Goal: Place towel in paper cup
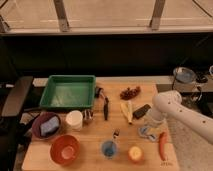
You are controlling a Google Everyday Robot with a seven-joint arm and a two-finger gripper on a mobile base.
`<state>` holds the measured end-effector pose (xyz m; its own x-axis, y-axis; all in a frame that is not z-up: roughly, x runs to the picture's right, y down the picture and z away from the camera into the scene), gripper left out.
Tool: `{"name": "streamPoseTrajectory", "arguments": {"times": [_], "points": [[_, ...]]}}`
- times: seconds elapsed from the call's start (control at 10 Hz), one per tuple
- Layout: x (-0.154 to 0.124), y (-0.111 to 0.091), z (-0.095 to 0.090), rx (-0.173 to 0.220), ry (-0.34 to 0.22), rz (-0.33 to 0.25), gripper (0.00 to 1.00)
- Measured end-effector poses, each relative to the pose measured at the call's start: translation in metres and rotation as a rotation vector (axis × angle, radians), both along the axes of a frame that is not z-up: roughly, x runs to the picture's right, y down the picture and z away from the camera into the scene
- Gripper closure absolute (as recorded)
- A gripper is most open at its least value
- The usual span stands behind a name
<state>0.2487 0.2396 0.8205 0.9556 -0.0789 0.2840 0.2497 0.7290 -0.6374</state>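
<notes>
Tabletop of pale wood (95,137) carries a spread of kitchen things. Along the near edge sit a red bowl (65,149), a small blue cup (109,148), a round yellow-orange fruit (135,153) and a carrot (162,145).

One row back, a purple bowl (39,131) holds something blue, and the white paper cup (74,120) stands upright just right of it. On the right side the pale blue towel (153,135) lies on the wood, well apart from the paper cup. The gripper (148,128) is down on the towel at the end of a white arm (172,106) that reaches in from the right. Whether it has closed on the cloth or is only resting there, I cannot tell.

Farther back lie a banana (127,111), a black block (141,111) beside it and a dark-handled tool (106,107). Behind these sit a green tray (68,92) and a bunch of dark grapes (130,92). A metal pot (183,76) stands off the far right corner.
</notes>
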Motion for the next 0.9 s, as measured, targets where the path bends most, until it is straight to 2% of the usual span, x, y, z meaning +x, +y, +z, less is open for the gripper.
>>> {"name": "streamPoseTrajectory", "arguments": {"times": [0.2, 0.3, 0.5, 0.7, 0.9], "points": [[0.0, -0.012, -0.012, 0.035, 0.008, -0.009, 0.96], [0.0, -0.019, -0.018, 0.054, 0.013, -0.013, 0.99], [0.0, -0.051, -0.039, 0.108, 0.026, -0.03, 1.0], [-0.008, -0.096, -0.062, 0.161, 0.009, -0.054, 1.0], [-0.032, -0.142, -0.08, 0.216, -0.042, -0.083, 1.0]]}}
